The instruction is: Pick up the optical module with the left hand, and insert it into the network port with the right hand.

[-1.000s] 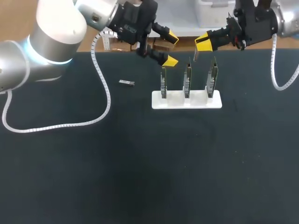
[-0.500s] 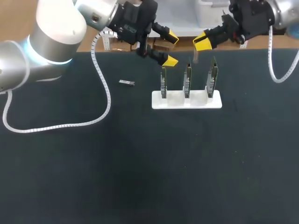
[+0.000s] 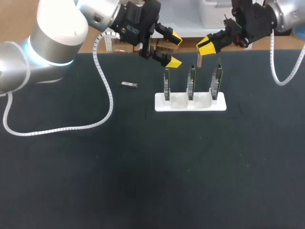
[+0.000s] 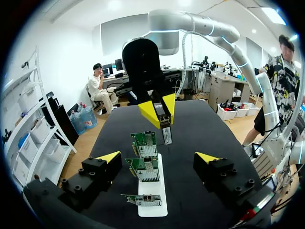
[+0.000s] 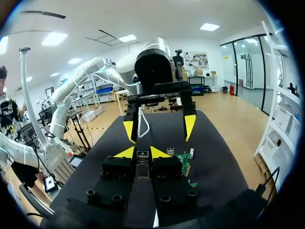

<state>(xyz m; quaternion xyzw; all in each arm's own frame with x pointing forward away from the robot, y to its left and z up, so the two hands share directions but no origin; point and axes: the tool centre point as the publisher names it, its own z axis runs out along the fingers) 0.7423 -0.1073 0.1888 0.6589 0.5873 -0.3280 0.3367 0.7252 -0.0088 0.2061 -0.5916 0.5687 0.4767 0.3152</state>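
My right gripper (image 3: 206, 46) is shut on a small grey optical module (image 3: 199, 60) that hangs from its yellow tips just above the gap between the middle and right network cards. Three green cards (image 3: 191, 82) stand upright in a white stand (image 3: 202, 104). In the right wrist view the module (image 5: 142, 164) sits clamped between my right gripper's (image 5: 142, 153) fingers. My left gripper (image 3: 170, 50) stands open over the left card, holding nothing. The left wrist view shows my left gripper (image 4: 158, 160) wide open above the cards (image 4: 145, 168), facing the right gripper (image 4: 156, 107) and its module (image 4: 167, 135).
A second small grey module (image 3: 128, 85) lies flat on the black table, left of the stand. The left arm's white cable (image 3: 71, 128) loops across the table at the left. The two grippers are close together above the cards.
My right arm's wrist has shifted a little to the left and towards the table's far edge, with the module still hanging over the cards. The left arm has not moved.
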